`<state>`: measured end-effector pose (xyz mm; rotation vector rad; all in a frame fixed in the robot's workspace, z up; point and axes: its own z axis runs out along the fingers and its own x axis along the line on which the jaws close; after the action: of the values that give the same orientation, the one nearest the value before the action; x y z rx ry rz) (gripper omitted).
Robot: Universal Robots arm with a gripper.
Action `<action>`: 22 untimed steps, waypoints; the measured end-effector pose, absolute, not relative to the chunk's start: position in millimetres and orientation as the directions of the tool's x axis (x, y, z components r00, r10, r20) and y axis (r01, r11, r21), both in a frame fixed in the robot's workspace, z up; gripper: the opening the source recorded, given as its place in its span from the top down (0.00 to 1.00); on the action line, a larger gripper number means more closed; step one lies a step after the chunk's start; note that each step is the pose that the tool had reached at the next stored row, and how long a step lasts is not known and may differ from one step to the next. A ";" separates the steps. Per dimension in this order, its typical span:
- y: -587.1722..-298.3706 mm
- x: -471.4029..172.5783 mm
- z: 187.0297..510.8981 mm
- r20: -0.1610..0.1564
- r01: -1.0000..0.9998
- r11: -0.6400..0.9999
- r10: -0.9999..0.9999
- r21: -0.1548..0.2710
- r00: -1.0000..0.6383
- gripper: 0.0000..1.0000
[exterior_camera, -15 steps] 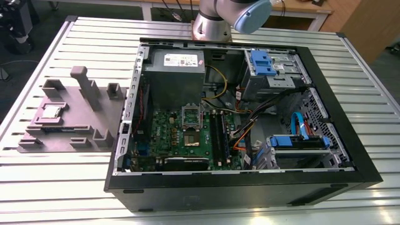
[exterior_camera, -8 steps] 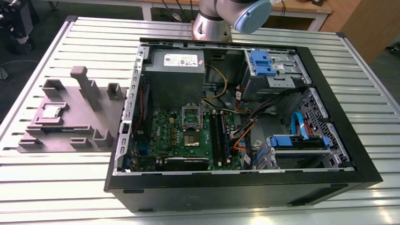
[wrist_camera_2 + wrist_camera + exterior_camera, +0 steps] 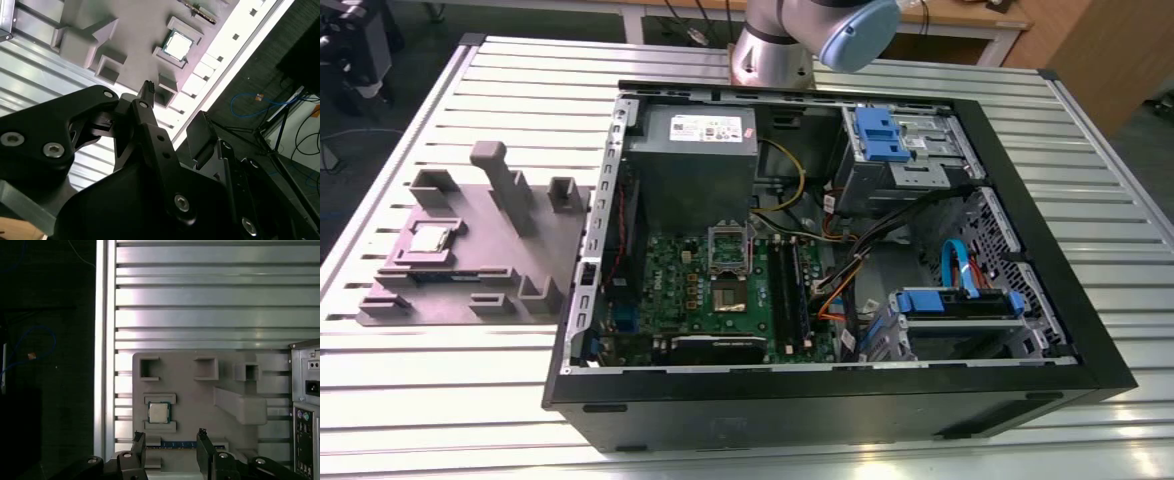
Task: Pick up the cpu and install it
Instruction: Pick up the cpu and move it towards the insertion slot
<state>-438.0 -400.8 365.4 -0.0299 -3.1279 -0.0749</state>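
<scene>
Cpu in grey fixture pocket — end effector spread, empty, high in the air.

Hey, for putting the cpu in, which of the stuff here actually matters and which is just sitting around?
For the job:
- cpu, sitting on the grey holder tray
- gripper, open and empty
- socket on the green motherboard

Just lying about:
- grey power supply box
- blue drive bracket
- slatted table
</scene>
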 end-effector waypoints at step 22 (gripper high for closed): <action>-401.8 -438.3 350.0 0.021 -0.070 0.996 -0.071 0.048 -0.997 0.47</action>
<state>-438.3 -401.8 350.0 0.1099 -3.1157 -0.0733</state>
